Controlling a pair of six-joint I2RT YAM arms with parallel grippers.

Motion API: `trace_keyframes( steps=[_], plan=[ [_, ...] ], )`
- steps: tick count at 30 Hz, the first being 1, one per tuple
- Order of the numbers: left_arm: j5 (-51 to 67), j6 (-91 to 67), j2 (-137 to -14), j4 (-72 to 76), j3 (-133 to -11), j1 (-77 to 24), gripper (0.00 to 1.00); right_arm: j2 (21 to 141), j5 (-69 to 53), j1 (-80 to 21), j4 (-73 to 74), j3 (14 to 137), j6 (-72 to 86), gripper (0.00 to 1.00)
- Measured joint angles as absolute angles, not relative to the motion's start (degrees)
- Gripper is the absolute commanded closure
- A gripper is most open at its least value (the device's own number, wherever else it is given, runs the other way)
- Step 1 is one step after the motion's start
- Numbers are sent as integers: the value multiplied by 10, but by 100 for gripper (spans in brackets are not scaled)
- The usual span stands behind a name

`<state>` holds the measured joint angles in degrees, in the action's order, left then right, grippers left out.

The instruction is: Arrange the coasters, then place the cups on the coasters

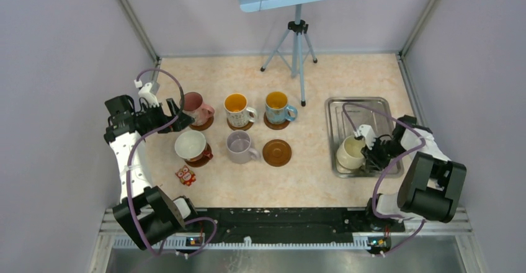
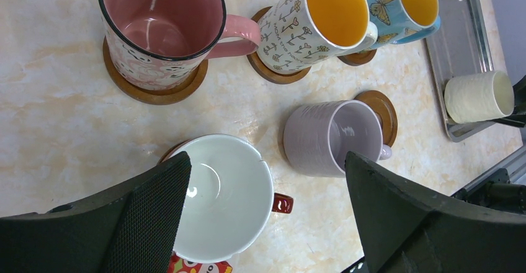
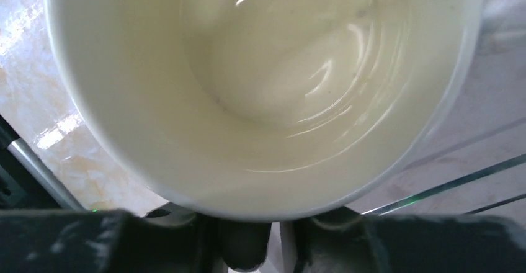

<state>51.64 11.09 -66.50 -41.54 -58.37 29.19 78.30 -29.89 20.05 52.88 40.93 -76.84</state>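
Note:
The cream cup point(image 1: 350, 153) stands on the steel tray point(image 1: 358, 108) and fills the right wrist view point(image 3: 260, 99). My right gripper point(image 1: 367, 152) point(image 3: 282, 248) sits at its right side, fingers closing on a narrow pale piece under the rim. The pink cup point(image 1: 196, 107), patterned cup point(image 1: 238, 108), blue cup point(image 1: 277, 106) and red cup point(image 1: 190, 145) each rest on a dark coaster. The lavender cup point(image 1: 240, 147) stands between the red cup and a bare coaster point(image 1: 276, 152). My left gripper point(image 1: 175, 115) point(image 2: 267, 161) hangs open above the red cup point(image 2: 217, 205), holding nothing.
A small red owl figure point(image 1: 185, 175) lies near the front left, close to the red cup. A tripod point(image 1: 296, 43) stands at the back centre. Grey walls close in on both sides, and the arm bases line the near edge.

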Motion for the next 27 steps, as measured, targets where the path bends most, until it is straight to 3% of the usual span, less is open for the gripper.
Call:
trace_keyframes(
  steps=[2,4,13,27],
  plan=[
    [516,111,-665,-415,-584,292,1,778,-306,201,526,411,-769,93],
    [516,111,-665,-415,-584,292,1,771,-313,201,526,418,-767,100],
    [516,111,-665,-412,-581,292,1,764,-341,177,564,470,-699,100],
    [516,110,-665,-407,-580,292,1,621,-343,-77,406,477,-364,100]
  ],
)
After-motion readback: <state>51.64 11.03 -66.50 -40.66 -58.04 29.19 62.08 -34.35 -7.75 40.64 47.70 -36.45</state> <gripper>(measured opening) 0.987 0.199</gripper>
